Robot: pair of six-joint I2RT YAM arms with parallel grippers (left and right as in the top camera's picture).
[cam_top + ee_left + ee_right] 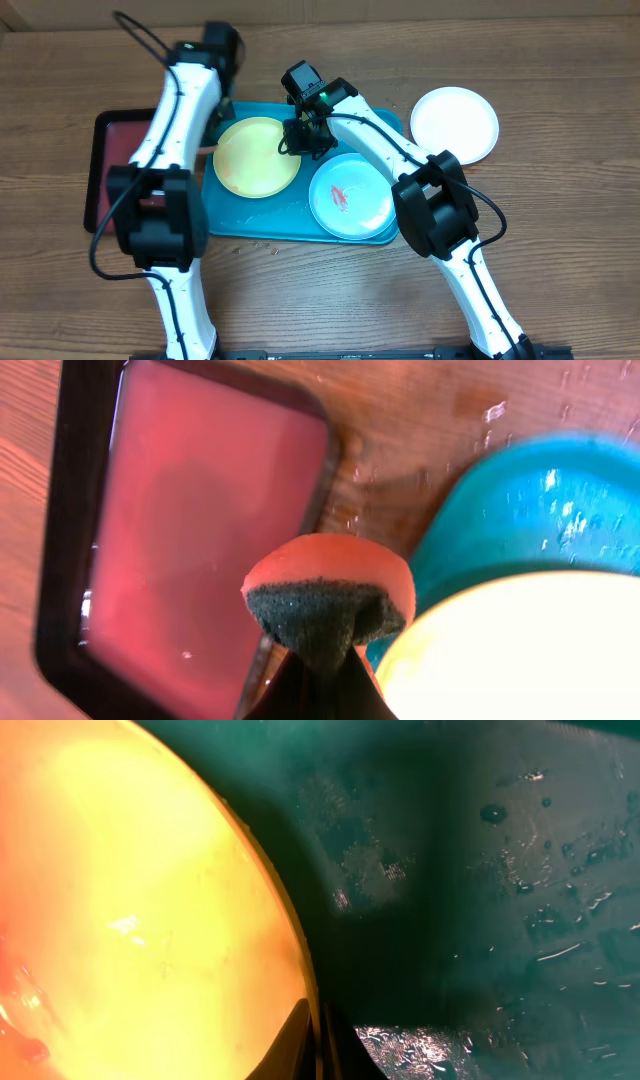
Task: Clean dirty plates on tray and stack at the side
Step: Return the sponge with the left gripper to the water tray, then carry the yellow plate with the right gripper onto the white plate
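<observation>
On the turquoise tray lie a yellow-green plate and a pale mint plate with a red smear. A white plate rests on the table, off the tray to the right. My right gripper is shut on the yellow-green plate's far right rim; in the right wrist view its jaws pinch the edge of the yellow-green plate above the wet tray. My left gripper is shut on an orange sponge with a dark scouring face, held at the left edge of the yellow-green plate.
A smaller dark-red tray with a black rim lies directly left of the turquoise tray, partly under my left arm. Water drops lie on the tray floor and on the wood between the two trays. Bare wooden table surrounds everything.
</observation>
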